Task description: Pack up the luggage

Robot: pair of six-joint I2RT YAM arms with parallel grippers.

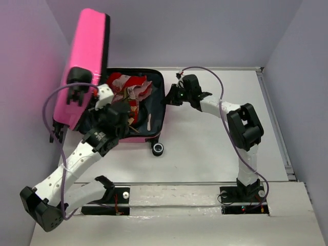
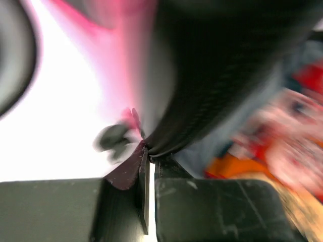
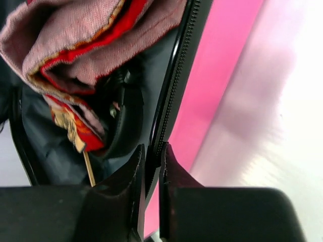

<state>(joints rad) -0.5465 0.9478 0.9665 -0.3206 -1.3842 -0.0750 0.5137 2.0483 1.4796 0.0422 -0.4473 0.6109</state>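
Right gripper (image 3: 151, 154) on luggage (image 3: 222, 75) rim; cloth (image 3: 75, 35) inside

your top camera looks down from above and behind the left arm (image 1: 77, 159) and right arm (image 1: 241, 128), far enough back to take in the whole table (image 1: 205, 148) and the open pink suitcase (image 1: 87, 51). your left wrist camera sits very close to the suitcase, the left gripper (image 2: 150, 166) along its bottom edge, facing a blurred dark rim and pink shell. your right wrist camera is just as close, the right gripper (image 3: 151, 156) at the bottom, looking along the zipper rim (image 3: 174, 91). all three views share the red patterned cloth (image 1: 128, 87) inside the suitcase.
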